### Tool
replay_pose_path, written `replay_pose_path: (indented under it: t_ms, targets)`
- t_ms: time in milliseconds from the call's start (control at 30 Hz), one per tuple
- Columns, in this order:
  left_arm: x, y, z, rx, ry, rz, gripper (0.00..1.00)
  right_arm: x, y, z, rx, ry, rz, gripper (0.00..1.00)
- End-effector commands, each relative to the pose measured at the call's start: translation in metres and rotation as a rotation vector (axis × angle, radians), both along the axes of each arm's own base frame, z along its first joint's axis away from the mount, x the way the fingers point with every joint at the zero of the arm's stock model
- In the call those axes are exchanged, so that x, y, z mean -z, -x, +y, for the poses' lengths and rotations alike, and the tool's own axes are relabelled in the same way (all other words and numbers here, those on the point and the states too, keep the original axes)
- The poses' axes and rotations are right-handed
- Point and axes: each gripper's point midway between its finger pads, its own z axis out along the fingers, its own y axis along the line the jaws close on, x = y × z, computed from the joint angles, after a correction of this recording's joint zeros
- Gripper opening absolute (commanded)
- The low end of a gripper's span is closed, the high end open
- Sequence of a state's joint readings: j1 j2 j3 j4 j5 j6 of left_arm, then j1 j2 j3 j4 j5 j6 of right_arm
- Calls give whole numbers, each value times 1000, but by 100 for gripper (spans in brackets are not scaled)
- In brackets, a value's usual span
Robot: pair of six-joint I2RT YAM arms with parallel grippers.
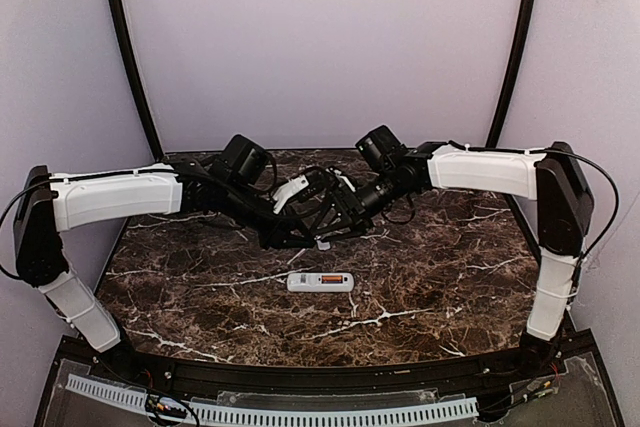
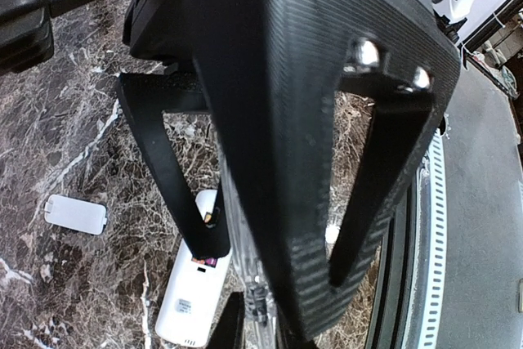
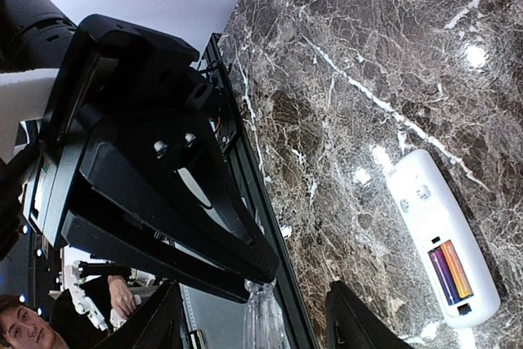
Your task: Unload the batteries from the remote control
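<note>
The right wrist view alone shows both batteries (image 3: 450, 271), one orange and one dark, seated in the remote (image 1: 320, 282). It lies on the bench (image 1: 200, 287), near the end effectors, on their base side. The right end effector (image 1: 335, 205) has its fingers apart. The left end effector (image 1: 295, 222) has its fingers nearly closed.

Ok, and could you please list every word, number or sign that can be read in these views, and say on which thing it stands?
No text can be read in any view.
On the remote control: a small grey mark on its back, too small to read.
On the batteries: any print is too blurred to read.
On the white cover piece: no marking shows.
</note>
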State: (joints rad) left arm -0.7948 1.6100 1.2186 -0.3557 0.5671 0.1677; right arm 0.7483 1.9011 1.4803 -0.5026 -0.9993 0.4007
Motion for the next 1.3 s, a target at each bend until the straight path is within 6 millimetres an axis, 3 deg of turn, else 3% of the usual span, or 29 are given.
replay_pose_path:
  t_ms: [0, 667, 1133, 1267]
  targets:
    - [-6, 1, -4, 5, 13, 6, 0, -2, 4, 5, -24, -15, 1, 57]
    - [-5, 2, -5, 13, 12, 12, 0, 10, 7, 7, -33, 2, 17, 32]
    - [-3, 3, -5, 14, 3, 10, 0, 16, 7, 7, -35, 10, 22, 20]
    - [-2, 4, -5, 18, 0, 9, 0, 19, 7, 7, -32, 18, 23, 11]
